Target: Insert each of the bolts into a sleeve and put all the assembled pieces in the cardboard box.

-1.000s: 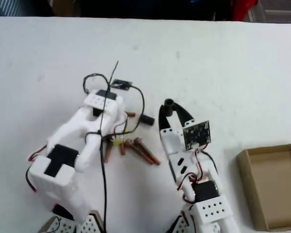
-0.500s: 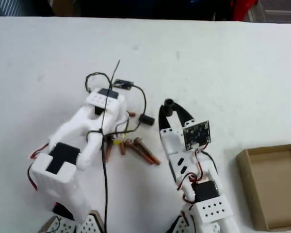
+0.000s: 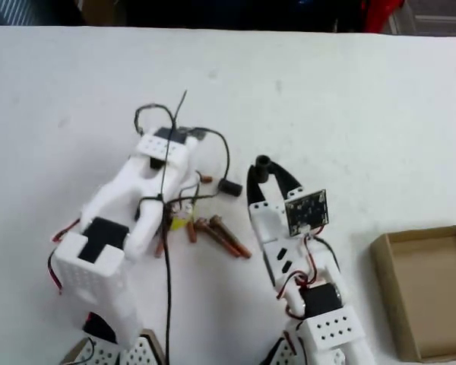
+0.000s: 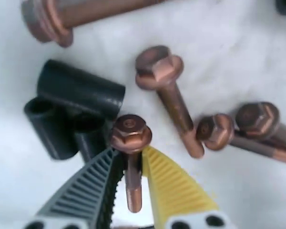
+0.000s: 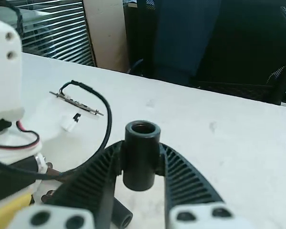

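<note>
My left gripper [image 4: 129, 155], with one grey and one yellow finger, is shut on the shank of a copper bolt [image 4: 130, 135], its head pointing out past the fingertips. Right under it lie black sleeves [image 4: 74, 107] and several loose bolts [image 4: 169, 90] on the white table. From above, the left gripper [image 3: 180, 220] hangs over the bolt pile [image 3: 222, 236]. My right gripper [image 5: 142, 164] is shut on a black sleeve [image 5: 142, 143], held upright with its bore facing up. In the high view that sleeve [image 3: 262, 163] is right of the pile. The cardboard box [image 3: 429, 293] sits at the right edge.
One more black sleeve [image 3: 229, 187] lies between the two arms, and a single bolt [image 3: 205, 179] lies near it. Black cables [image 3: 166, 251] trail over the left arm. The small circuit board with a cable [image 5: 78, 106] beyond the pile is the left arm's wrist camera.
The left arm has shifted a little away from the front edge, its wrist drawing back over the bolt pile. The right arm and its sleeve have stayed put.
</note>
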### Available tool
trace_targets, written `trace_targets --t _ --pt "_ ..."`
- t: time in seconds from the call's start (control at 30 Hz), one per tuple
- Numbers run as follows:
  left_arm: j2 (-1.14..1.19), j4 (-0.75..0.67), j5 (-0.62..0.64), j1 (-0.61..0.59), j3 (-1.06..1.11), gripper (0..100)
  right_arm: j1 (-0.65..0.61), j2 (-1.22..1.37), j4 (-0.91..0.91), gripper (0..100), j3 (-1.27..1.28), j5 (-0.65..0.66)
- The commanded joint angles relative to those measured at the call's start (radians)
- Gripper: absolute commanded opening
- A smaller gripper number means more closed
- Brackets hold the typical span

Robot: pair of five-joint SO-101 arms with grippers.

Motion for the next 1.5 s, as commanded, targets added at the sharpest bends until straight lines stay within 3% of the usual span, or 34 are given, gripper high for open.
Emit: trace_targets --t 0.0,0.23,0.6,0.8,1.17,1.47 --pt "-0.015 0.175 0.002 -0.005 -0.167 2 -0.015 -0.010 -0.016 1.7 0.009 -0.011" --pt "-0.114 0.281 0.002 -0.007 -0.270 2 -0.079 -0.010 -0.016 1.7 0.009 -0.012" --pt "-0.619 0.272 0.002 -0.033 -0.058 2 -0.091 -0.010 -0.024 1.7 0.009 -0.012" --pt "-0.835 0.224 0.000 -0.079 0.011 2 -0.197 -0.010 -0.019 1.7 0.009 -0.012" --pt "-1.317 -0.091 0.000 -0.079 0.384 2 -0.348 -0.010 -0.022 1.7 0.009 -0.012" --pt "-1.650 -0.410 0.000 -0.071 0.629 2 -0.360 -0.010 -0.024 1.7 0.009 -0.012"
